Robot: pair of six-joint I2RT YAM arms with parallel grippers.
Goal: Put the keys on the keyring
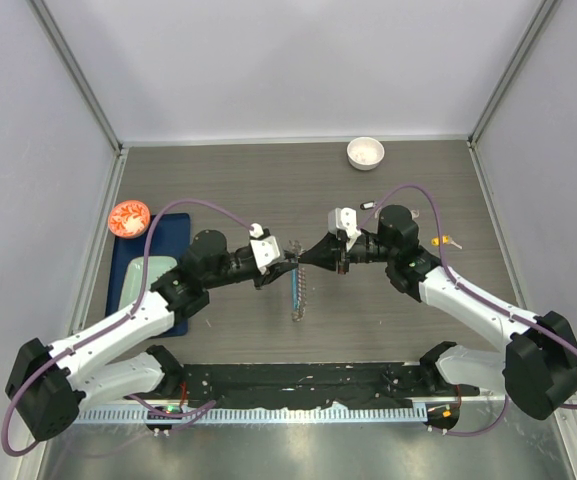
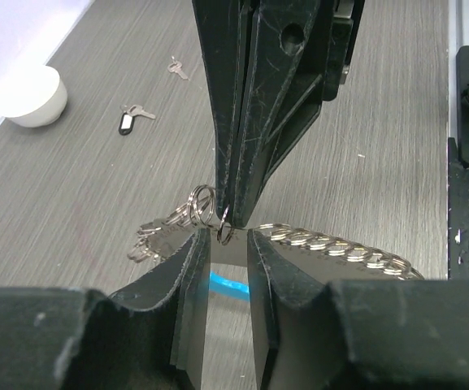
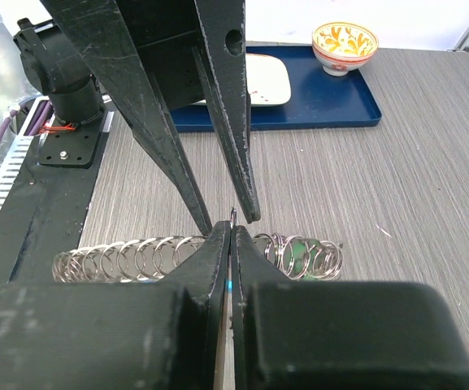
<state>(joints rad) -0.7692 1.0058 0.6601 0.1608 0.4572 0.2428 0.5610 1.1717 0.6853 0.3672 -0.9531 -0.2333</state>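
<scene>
Right gripper clenched on small ring; left gripper released, keyring beneath.

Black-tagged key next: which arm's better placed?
Right, probably. The black-tagged key lies near the white bowl, far over on that side. The right gripper first has to let go of the small ring its fingers pinch.

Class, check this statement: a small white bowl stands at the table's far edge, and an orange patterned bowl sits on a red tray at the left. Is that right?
Not quite. The tray under the orange patterned bowl is dark blue, not red, as the top external view shows. The small white bowl does stand at the far edge.
</scene>
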